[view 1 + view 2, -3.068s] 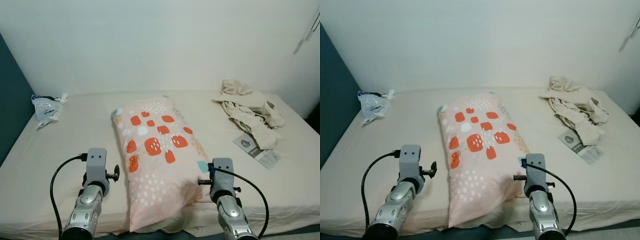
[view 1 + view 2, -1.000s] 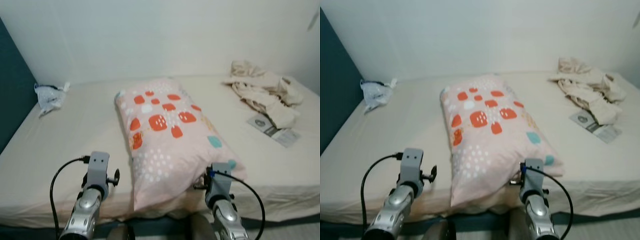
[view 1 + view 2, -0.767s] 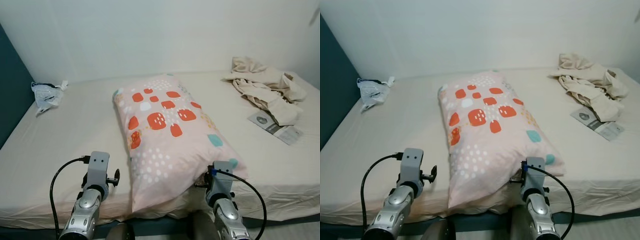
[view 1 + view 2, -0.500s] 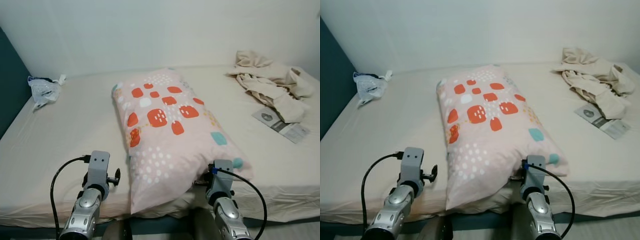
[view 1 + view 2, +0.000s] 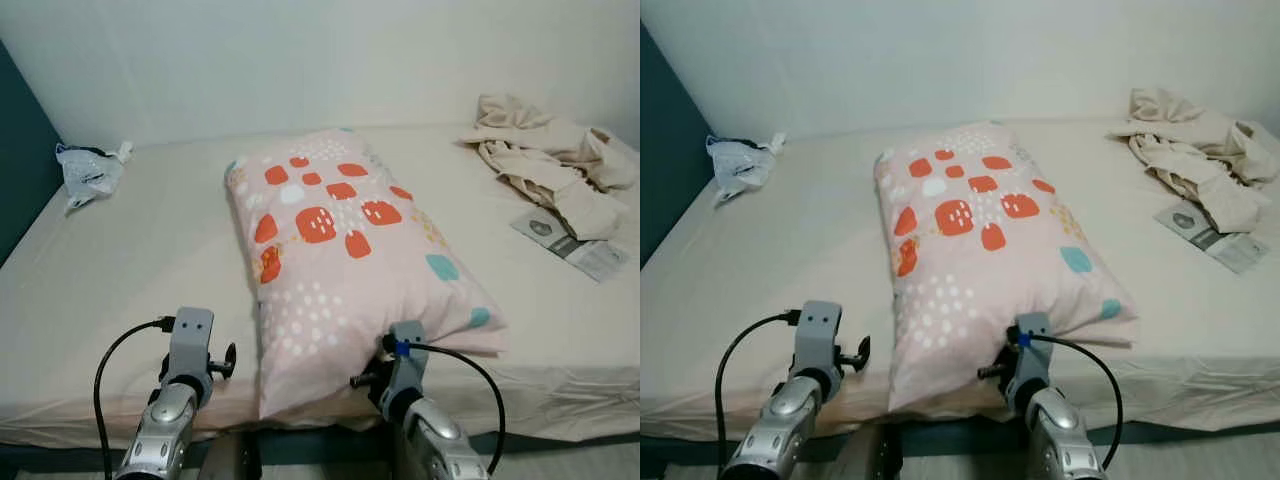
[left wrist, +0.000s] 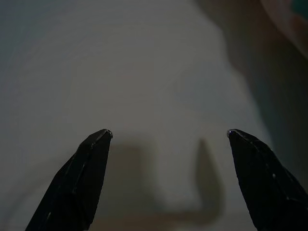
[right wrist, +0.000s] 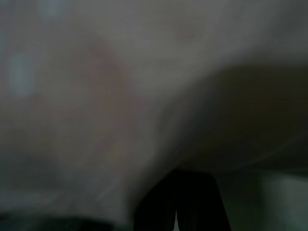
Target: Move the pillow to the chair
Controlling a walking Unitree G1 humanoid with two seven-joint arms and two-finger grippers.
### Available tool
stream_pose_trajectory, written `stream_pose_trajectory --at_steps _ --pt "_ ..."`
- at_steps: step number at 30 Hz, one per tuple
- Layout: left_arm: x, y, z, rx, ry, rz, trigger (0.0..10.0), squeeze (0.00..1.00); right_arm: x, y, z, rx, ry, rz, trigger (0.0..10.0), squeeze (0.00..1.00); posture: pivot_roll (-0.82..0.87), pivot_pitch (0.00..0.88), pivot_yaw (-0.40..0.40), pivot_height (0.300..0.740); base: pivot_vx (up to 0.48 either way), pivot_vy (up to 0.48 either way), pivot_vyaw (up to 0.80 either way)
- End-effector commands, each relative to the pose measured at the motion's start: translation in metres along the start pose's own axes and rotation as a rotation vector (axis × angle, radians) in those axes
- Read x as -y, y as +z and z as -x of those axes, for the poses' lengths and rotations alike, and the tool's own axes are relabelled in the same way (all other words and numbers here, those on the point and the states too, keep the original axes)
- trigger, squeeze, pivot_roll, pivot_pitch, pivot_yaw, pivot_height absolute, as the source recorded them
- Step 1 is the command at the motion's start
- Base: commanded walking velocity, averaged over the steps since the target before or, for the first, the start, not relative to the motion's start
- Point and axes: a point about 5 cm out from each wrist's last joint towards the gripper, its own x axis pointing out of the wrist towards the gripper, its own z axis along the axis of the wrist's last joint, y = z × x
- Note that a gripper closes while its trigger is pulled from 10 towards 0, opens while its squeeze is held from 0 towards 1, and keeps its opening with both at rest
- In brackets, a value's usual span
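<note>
The pink pillow [image 5: 340, 250], printed with orange patches and white dots, lies lengthwise on the beige bed [image 5: 130, 250]. Its near end hangs over the bed's front edge. My right arm [image 5: 403, 362] reaches under the pillow's near right part. In the right wrist view, the right gripper [image 7: 175, 195] has its dark fingers pressed together, with the tips buried in the pillow fabric [image 7: 96, 96]. My left arm [image 5: 190, 345] stands just left of the pillow's near end. The left gripper [image 6: 168, 137] is open over the bare sheet, apart from the pillow edge [image 6: 291, 17].
Crumpled beige clothes [image 5: 545, 165] and a printed leaflet [image 5: 572, 245] lie on the bed's right side. A plastic bag [image 5: 88, 168] sits at the far left corner. A dark teal wall [image 5: 15, 180] borders the bed on the left, and a white wall runs behind it.
My right arm has moved left, in under the pillow's near end. The left arm has barely moved. The view has shifted a little; the pillow lies about where it was.
</note>
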Motion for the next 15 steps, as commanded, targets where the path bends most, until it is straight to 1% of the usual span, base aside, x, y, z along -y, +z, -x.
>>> stream_pose_trajectory --at_steps 1,3,4,5,7,9,10,11,12,14,15 --pt "-0.008 0.000 0.000 -0.009 0.012 -0.004 10.0 0.00 -0.010 0.001 0.000 -0.011 0.075 -0.019 10.0 0.00 0.01 0.101 0.045 0.581 0.000 0.000 0.00" --pt "-0.009 0.001 0.000 -0.006 0.016 -0.001 10.0 0.00 -0.007 0.010 0.000 0.057 0.058 -0.070 10.0 0.00 0.01 0.103 0.046 0.581 0.000 0.000 0.00" --pt "-0.009 0.001 0.000 -0.006 0.016 -0.001 10.0 0.00 -0.007 0.010 0.000 0.057 0.058 -0.070 10.0 0.00 0.01 0.103 0.046 0.581 0.000 0.000 0.00" --pt "-0.009 0.002 -0.001 -0.006 0.016 0.000 10.0 0.00 -0.006 0.015 -0.001 0.084 0.058 -0.108 10.0 0.00 0.01 0.103 0.048 0.581 0.000 0.000 0.00" --pt "-0.009 0.003 -0.001 -0.005 0.017 0.000 10.0 0.00 -0.006 0.019 -0.003 0.099 0.070 -0.145 10.0 0.00 0.01 0.105 0.050 0.581 0.000 0.000 0.00" --pt "-0.009 0.004 -0.002 -0.004 0.016 0.000 10.0 0.00 -0.010 0.022 -0.011 0.087 0.114 -0.129 10.0 0.00 0.02 0.106 0.051 0.581 0.000 0.000 0.00" --pt "-0.009 0.004 -0.002 -0.004 0.016 0.000 10.0 0.00 -0.010 0.022 -0.011 0.087 0.114 -0.129 10.0 0.00 0.02 0.106 0.051 0.581 0.000 0.000 0.00" --pt "-0.009 0.004 -0.002 -0.002 0.015 -0.002 10.0 0.00 -0.010 0.026 -0.017 0.088 0.109 -0.125 10.0 0.00 0.02 0.107 0.050 0.581 0.000 0.000 0.00" --pt "-0.009 0.004 -0.002 -0.002 0.015 -0.002 10.0 0.00 -0.010 0.026 -0.017 0.088 0.109 -0.125 10.0 0.00 0.02 0.107 0.050 0.581 0.000 0.000 0.00" --pt "-0.010 0.006 -0.003 0.003 0.017 -0.001 10.0 0.00 -0.006 0.033 -0.023 0.090 0.075 -0.126 10.0 0.00 0.03 0.107 0.046 0.581 0.000 0.000 0.00" --pt "-0.010 0.006 -0.003 0.003 0.017 -0.001 10.0 0.00 -0.006 0.033 -0.023 0.090 0.075 -0.126 10.0 0.00 0.03 0.107 0.046 0.581 0.000 0.000 0.00"
